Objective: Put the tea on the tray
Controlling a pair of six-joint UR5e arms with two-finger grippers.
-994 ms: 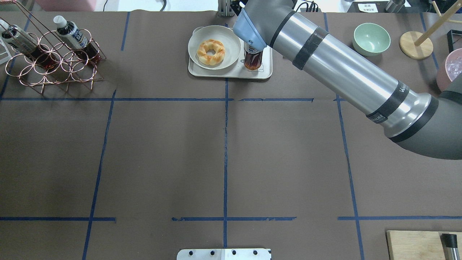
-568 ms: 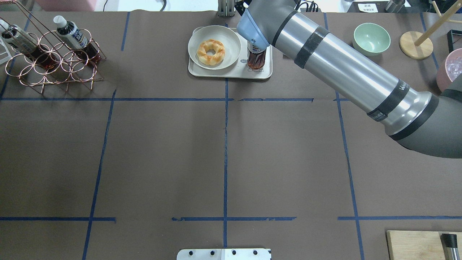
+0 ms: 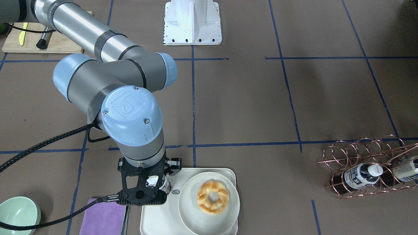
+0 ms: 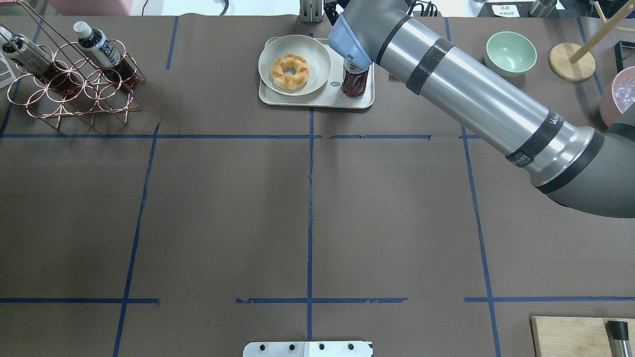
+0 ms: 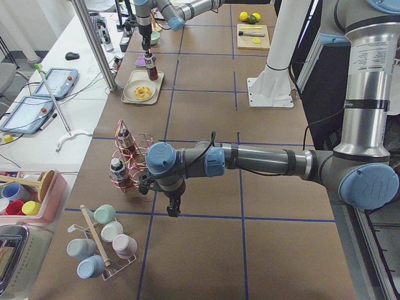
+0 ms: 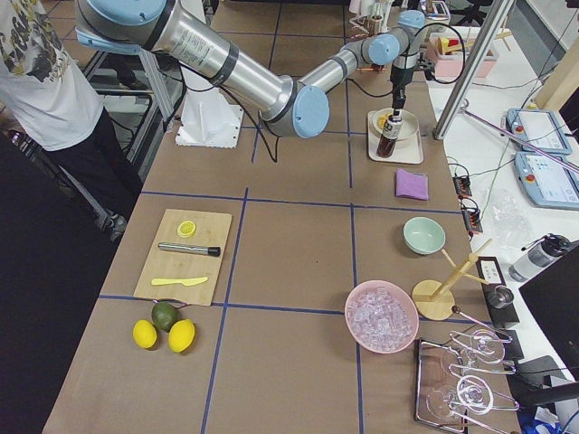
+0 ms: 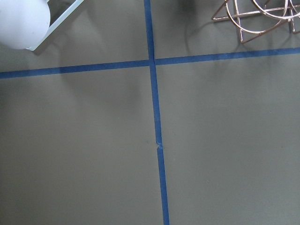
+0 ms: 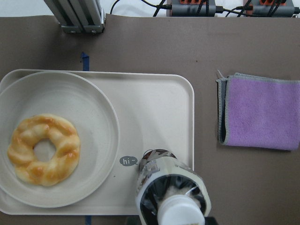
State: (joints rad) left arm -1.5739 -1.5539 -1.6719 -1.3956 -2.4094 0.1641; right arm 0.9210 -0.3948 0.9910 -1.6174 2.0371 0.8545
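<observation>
The left tool (image 5: 175,211) hangs near the bench's left end, seen only from the side; its opening I cannot tell. At the far edge's middle the tea (image 4: 355,83) stands on the right end of the tray (image 4: 297,101), the right tool (image 3: 152,183) opening around its neck. The right wrist view shows the purple cloth (image 8: 258,112) that the arm hides from overhead, and makes the "hi-" bubble (image 8: 129,161) readable.
</observation>
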